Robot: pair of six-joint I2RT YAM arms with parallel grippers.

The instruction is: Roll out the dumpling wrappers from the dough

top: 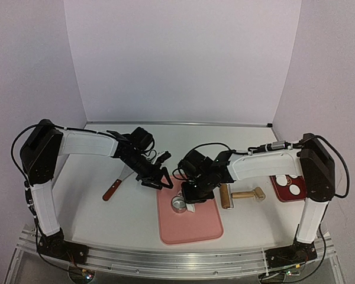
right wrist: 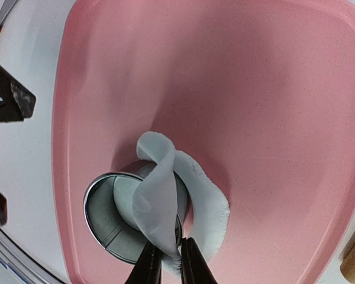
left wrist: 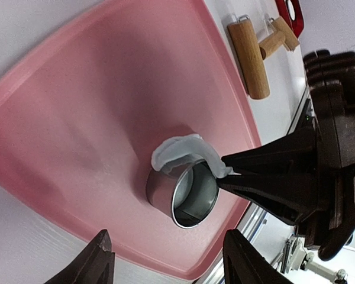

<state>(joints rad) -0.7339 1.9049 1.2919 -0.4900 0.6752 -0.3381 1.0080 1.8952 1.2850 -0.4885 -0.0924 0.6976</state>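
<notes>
Lower centre of the right wrist view: right pincer [right wrist: 165, 267] nipped narrow on dough [right wrist: 165, 201], a ragged strip draped over cutter [right wrist: 103, 228] on board [right wrist: 254, 89]. Left pincer [left wrist: 168, 248] wide, empty. Two wrappers [top: 282, 180] lie on plate [top: 283, 196], far right, clear only from above. Judged part done: the scrap needs re-rolling.

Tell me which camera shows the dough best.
The right wrist view: the dough fills the middle, draped over the metal ring, pinched by the right gripper. The left wrist view shows it too, but smaller; from above the arm mostly hides it.
</notes>
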